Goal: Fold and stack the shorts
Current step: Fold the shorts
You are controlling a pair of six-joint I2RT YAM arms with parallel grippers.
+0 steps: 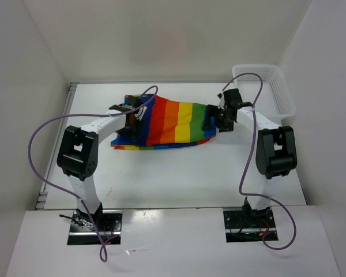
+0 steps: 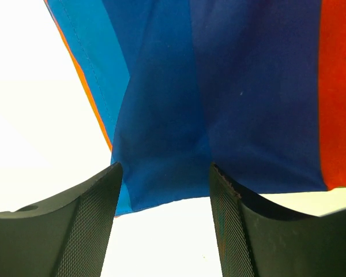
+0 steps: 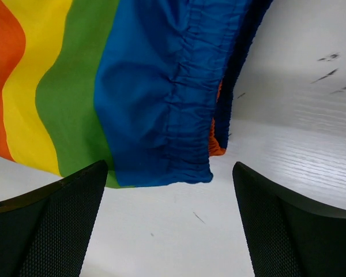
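A white surface [image 1: 179, 179] sits boxed in by plain white walls. Seen from above, one pair of rainbow-striped shorts [image 1: 173, 121] lies spread flat on its far half, with one white mesh plastic basket [image 1: 277, 86] in the far right corner, apart from the cloth. Two arms reach in, one from each side. The left pincer [image 1: 132, 115] is over the shorts' dark blue left end and the right pincer [image 1: 214, 120] is at their right end. Two purple cables [image 1: 40, 138] loop off the arms.

In the left wrist view, the left pincer's two black fingers [image 2: 86, 231] stand apart, their inner pads finely cross-hatched. Blue fabric fills the view beyond them, and its lower hem edge shows in the gap between the tips. The jaws are open and not pinching it. A red stripe runs down the right edge, and a thin orange one shows at the left.

In the right wrist view, the right pincer's fingers [image 3: 63, 231] are spread wide — open, holding nothing, with bare white surface between them. Just beyond the tips lies the shorts' blue corner with its gathered elastic waistband [image 3: 190, 115]. Green, yellow and orange stripes follow to the left — soft, smooth cloth lying on faintly scuffed, wood-grained white.
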